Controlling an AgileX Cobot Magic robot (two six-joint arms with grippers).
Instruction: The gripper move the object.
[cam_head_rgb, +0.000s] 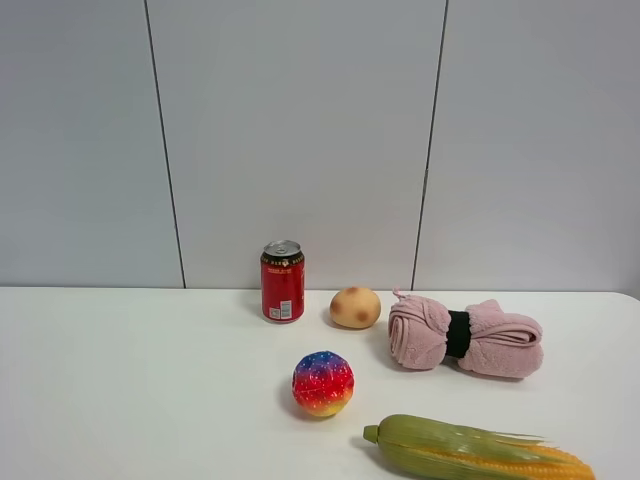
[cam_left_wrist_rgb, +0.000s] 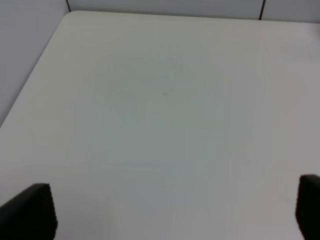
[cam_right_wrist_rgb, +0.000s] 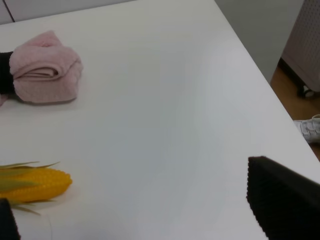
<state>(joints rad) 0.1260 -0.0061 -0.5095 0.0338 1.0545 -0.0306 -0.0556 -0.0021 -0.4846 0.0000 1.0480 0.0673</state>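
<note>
Low on the white table (cam_head_rgb: 120, 380), at the front right edge of the high view, lies the corn (cam_head_rgb: 475, 452): long, lying flat, green husk at the stem end pointing left, yellow kernels showing toward the right tip. Cut off by the bottom of that picture, so its underside stays out of sight. Going left to right behind it: a red can (cam_head_rgb: 283, 281) standing upright, a tan potato (cam_head_rgb: 355, 307) just beside, a rainbow ball (cam_head_rgb: 323, 383) nearer the front, then a rolled pink towel (cam_head_rgb: 465, 338) bound with a dark band. All apart from the corn.

Neither arm visible from the high camera. In the left wrist view, only two dark fingertips (cam_left_wrist_rgb: 30, 210) of the left gripper (cam_left_wrist_rgb: 170, 212) at the picture's corners, set wide apart over bare table, holding nothing. In the right wrist view, right gripper (cam_right_wrist_rgb: 145, 220) likewise spread wide and empty, one black pad (cam_right_wrist_rgb: 282, 202) large and close, the other barely showing; yellow corn tip (cam_right_wrist_rgb: 32, 184) near it, not touched. Towel end (cam_right_wrist_rgb: 45, 67) well beyond.
</note>
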